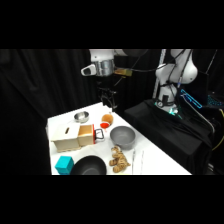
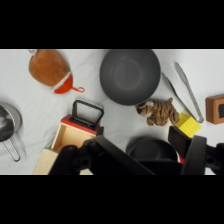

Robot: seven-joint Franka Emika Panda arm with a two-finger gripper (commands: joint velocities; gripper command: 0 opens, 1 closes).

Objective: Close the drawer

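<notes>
My fingers (image 2: 135, 138) are spread apart and hold nothing. I hang high above the counter (image 2: 30, 107), touching nothing.

The drawer (image 2: 75, 131) is below and just left of my left finger. It is pulled out of its box (image 1: 64, 139), so I judge the closing has not begun: this is the approach, before any contact. The drawer's front faces away from the box, and its dark loop handle (image 2: 88, 113) stands up off that face.

Next, as I judge it, I need to come down in front of that face, on the side away from the box, and push flat and straight toward the box. The face is narrow, so an off-centre push could skew the drawer or slide the whole box along the counter. It looks light.

- **Drawer:** orange-brown and boxy with flat walls. It looks like painted wood, with a redder front edge.
- **Handle:** a thin, rigid black loop.
- **Box:** pale beige with square corners.
- **Counter:** white and smooth.

Beyond my fingertips is a round grey bowl (image 2: 130, 75), matte and deep. Right of it lie slim metal tongs (image 2: 188, 91), shiny and hard. A soft striped plush toy (image 2: 160, 112) lies close ahead of my right finger, with a small yellow block (image 2: 189, 125) beside it. A black bowl (image 2: 150, 148) is visible through the gap between my fingers.
</notes>
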